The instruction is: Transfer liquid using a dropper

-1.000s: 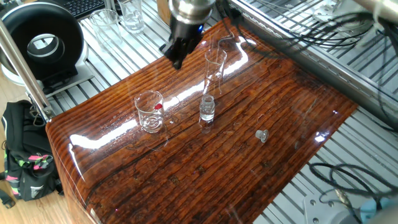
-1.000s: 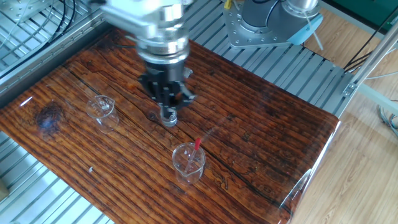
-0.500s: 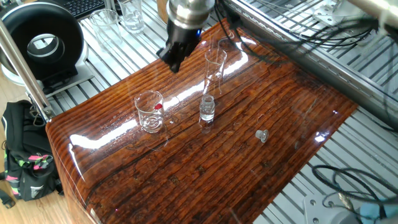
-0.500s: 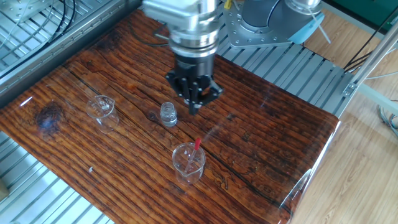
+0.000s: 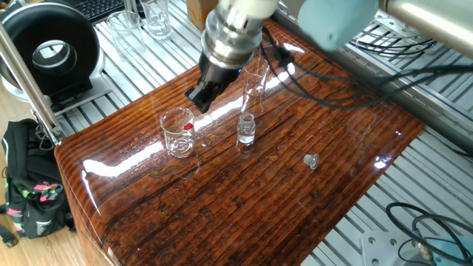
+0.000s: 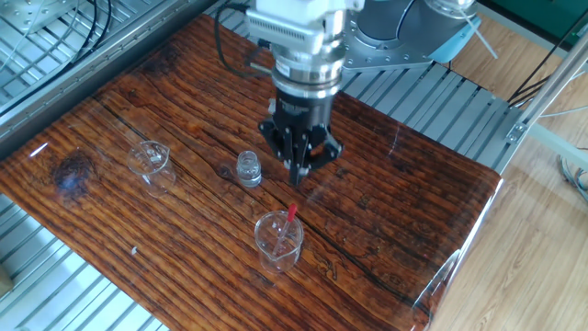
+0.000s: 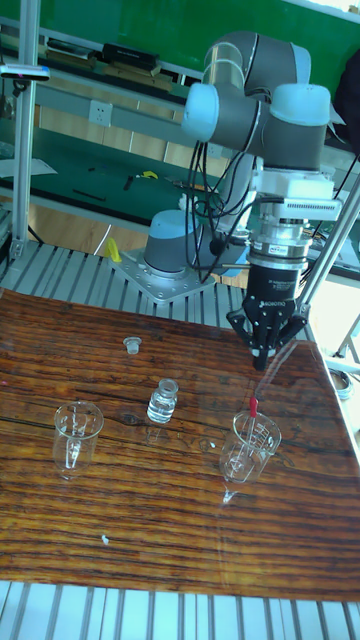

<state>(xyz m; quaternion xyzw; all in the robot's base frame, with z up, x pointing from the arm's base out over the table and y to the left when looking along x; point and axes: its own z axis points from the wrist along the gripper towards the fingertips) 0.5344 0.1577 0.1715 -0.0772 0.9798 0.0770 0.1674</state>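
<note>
The dropper stands tilted in a small clear beaker, its red bulb poking above the rim. The bulb also shows in the beaker in one fixed view. My gripper hangs pointing down just above the bulb, apart from it, fingers drawn together to a point with nothing between them. It sits at the beaker's far side as the gripper and the gripper. A small clear vial stands beside the beaker. Clear liquid can be made out through the glass.
A tall narrow glass cylinder stands behind the vial. A small cap lies on the wooden tabletop. Spare glassware and a black round device sit off the table's far corner.
The gripper has swung from over the vial across to the beaker, now just above the dropper's red bulb. The glassware has stayed put.
</note>
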